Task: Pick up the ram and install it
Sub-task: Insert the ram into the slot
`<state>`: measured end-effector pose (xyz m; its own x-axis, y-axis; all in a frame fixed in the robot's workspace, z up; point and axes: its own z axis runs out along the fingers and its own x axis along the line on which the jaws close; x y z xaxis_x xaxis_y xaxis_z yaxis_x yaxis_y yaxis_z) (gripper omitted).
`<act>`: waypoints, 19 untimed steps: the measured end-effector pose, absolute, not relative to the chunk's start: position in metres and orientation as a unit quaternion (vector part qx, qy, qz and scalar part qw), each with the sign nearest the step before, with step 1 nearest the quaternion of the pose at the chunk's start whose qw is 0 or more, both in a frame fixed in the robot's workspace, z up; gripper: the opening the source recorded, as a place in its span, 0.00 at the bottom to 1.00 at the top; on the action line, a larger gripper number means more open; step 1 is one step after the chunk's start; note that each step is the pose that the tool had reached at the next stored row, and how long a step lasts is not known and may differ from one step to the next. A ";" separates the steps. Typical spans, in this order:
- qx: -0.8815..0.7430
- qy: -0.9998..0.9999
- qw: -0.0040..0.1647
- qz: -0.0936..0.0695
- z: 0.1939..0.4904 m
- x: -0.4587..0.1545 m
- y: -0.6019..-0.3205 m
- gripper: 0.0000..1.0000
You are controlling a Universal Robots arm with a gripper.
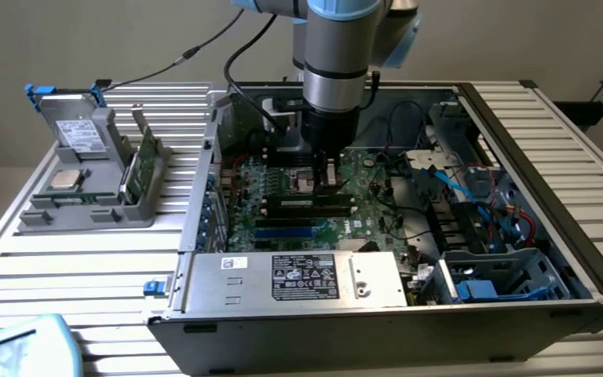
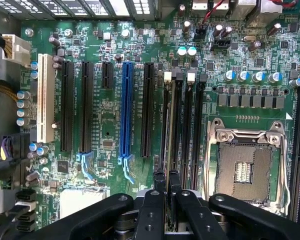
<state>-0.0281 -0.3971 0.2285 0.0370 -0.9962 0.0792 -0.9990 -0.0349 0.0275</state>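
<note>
My gripper (image 1: pixel 328 182) reaches down into the open computer case (image 1: pixel 553 196), over the green motherboard (image 1: pixel 280 188). In the wrist view its two black fingers (image 2: pixel 159 187) stand close together, and the gripper (image 2: pixel 166 176) is shut on the ram (image 2: pixel 169 130). The ram shows edge-on as a thin strip running along a black memory slot (image 2: pixel 185 125), beside the empty processor socket (image 2: pixel 245 170). I cannot tell whether it is seated in the slot. Another green board (image 1: pixel 144 161) stands upright in the grey holder (image 1: pixel 82 208) outside the case.
The holder at the exterior view's left also carries a grey drive (image 1: pixel 76 133) and a silver processor chip (image 1: pixel 66 179). Inside the case are a power supply (image 1: pixel 291 279), a drive cage (image 1: pixel 501 275), loose cables (image 1: pixel 458 188), and black and blue expansion slots (image 2: pixel 125 110).
</note>
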 end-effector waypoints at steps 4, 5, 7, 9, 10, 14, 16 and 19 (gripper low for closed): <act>0.719 -0.694 0.038 0.019 0.228 -0.028 -0.397 0.14; 0.719 -0.694 0.038 0.019 0.228 -0.028 -0.397 0.14; 0.719 -0.694 0.039 0.020 0.227 -0.028 -0.397 0.14; 0.719 -0.693 0.041 0.021 0.227 -0.028 -0.397 0.14; 0.719 -0.693 0.042 0.022 0.227 -0.028 -0.397 0.14; 0.719 -0.693 0.043 0.023 0.227 -0.028 -0.397 0.14; 0.719 -0.693 0.044 0.023 0.227 -0.028 -0.397 0.14; 0.719 -0.693 0.044 0.023 0.227 -0.028 -0.397 0.14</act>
<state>-0.0281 -0.3966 0.2265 0.0373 -0.9949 0.0937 -0.9989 -0.0345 0.0310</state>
